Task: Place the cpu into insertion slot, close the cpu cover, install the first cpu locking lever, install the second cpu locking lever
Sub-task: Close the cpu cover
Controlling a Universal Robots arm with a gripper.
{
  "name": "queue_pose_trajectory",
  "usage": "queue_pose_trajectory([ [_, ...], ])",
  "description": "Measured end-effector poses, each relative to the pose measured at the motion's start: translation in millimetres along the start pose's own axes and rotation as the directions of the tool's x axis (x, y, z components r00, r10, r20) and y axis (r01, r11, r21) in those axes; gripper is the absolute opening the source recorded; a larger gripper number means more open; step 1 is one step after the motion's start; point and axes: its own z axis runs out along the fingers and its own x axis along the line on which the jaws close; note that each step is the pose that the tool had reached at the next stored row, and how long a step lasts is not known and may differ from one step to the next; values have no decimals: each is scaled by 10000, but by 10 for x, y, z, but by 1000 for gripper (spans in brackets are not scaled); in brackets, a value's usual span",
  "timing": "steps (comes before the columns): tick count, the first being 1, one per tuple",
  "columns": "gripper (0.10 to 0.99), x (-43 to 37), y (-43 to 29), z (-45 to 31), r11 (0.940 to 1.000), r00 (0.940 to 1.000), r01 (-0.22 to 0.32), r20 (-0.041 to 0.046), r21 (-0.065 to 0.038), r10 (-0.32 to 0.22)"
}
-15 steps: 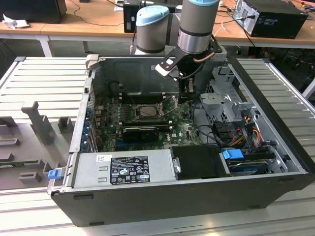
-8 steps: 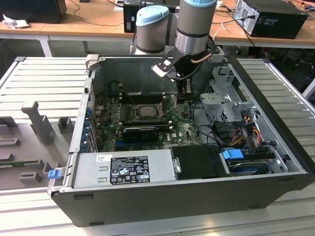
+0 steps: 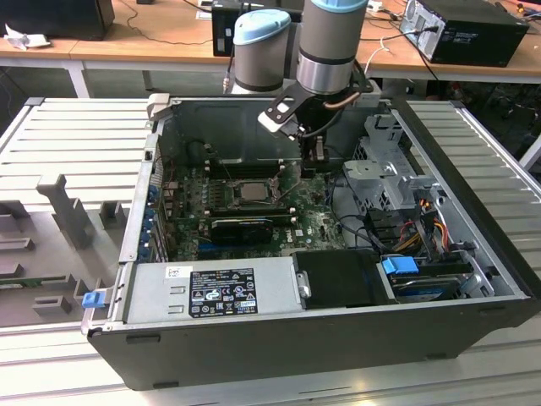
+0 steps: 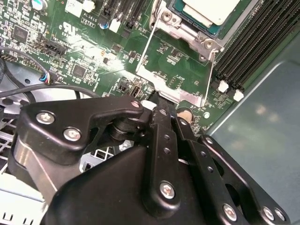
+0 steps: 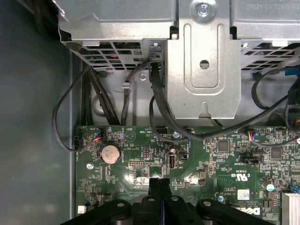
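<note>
Silver-grey cpu lies flat in the insertion slot, near the centre of the exterior view; one chip, seated. Right of it, one cpu cover stands tilted up off the socket, with the board visible through its window. Two wire levers flank it and look unlatched. Further right, the pincer has its fingers pressed together on nothing, tip at the cover's free edge; contact unclear. A closed tip suits pushing, not gripping.

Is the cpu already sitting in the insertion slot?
Yes, in the second wrist view the cpu lies inside the insertion slot, within its rim.
</note>
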Motion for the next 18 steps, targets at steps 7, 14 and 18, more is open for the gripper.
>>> queue_pose_trajectory([
  [7,106,0,-11,0,10000,10000,-1,0,0,1],
  [14,106,0,-53,-2,10000,10000,0,0,0,0],
  [18,106,-1,-70,-2,10000,10000,-1,0,0,1],
])
